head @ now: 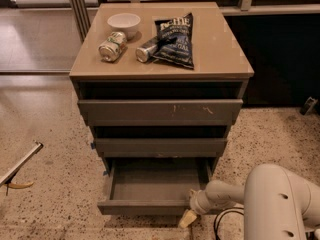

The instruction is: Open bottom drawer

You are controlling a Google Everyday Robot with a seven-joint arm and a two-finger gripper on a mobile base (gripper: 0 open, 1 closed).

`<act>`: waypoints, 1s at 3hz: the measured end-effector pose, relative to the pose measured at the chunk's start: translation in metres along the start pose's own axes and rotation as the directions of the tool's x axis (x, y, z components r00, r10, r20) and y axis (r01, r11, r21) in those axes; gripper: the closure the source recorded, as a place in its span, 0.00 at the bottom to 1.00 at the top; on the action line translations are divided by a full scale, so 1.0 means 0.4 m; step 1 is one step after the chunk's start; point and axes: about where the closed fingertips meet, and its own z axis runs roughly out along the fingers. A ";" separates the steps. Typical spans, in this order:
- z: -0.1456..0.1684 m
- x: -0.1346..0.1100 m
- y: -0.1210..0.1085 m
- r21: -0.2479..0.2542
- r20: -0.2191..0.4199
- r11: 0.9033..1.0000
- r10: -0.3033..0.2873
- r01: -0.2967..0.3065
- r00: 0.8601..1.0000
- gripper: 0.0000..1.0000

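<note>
The bottom drawer [150, 206] of the grey three-drawer cabinet stands pulled out, its shallow grey box interior [157, 179] showing and bare. Above it are the mid-sized drawer front [161, 147] and the largest front with pale scratches [160, 111], both pulled out a little. My gripper [189, 215] is low at the bottom drawer's front right corner, its yellowish fingertips [187, 218] by the front panel's right end. My white arm [280, 204] comes in from the lower right.
On the tan cabinet top [220, 54] lie a white bowl [124, 23], two cans [112, 46] [147, 49] and a dark chip bag [175, 39]. Speckled floor surrounds the cabinet. A strap-like object [20, 166] lies on the floor at left. A dark wall panel is at right.
</note>
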 end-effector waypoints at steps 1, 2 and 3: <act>-0.007 -0.005 0.001 0.000 0.000 1.000 0.000 0.000 1.000 0.00; -0.004 0.031 0.055 -0.005 -0.031 1.000 -0.004 0.003 1.000 0.17; -0.006 0.045 0.078 -0.004 -0.046 1.000 -0.008 0.007 0.999 0.40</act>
